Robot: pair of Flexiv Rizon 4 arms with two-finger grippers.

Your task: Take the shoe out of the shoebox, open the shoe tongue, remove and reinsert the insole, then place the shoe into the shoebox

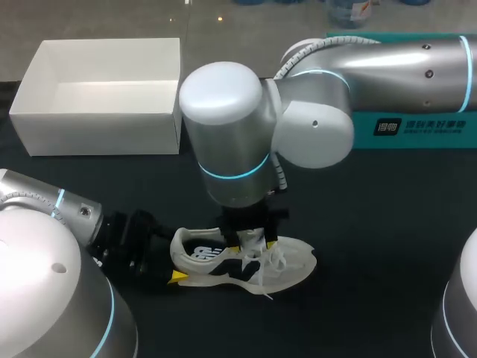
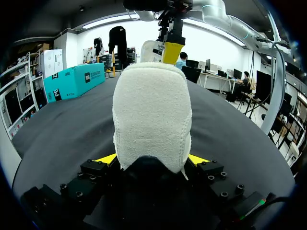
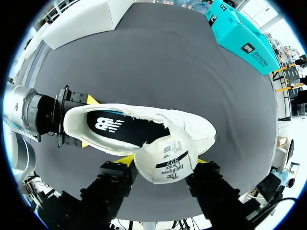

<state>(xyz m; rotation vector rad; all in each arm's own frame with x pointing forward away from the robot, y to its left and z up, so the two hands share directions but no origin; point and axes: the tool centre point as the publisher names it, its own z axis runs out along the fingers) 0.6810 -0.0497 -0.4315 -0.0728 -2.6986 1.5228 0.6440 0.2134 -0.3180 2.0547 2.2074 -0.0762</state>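
While the shoe seems light, with a soft upper and a firmer heel, the heel is the safe place to hold; the left gripper is clamped there, one tip on each side; the tongue is thin and floppy, and the right gripper is closed on it, lifting it open; the insole lies below this gripper, inside the shoe; the shoebox stands well apart, beyond both grippers

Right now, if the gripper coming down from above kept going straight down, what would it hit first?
The right gripper is shut on the shoe tongue. Going on, it would likely press into the sneaker right ahead, then the table, though depth is unclear.
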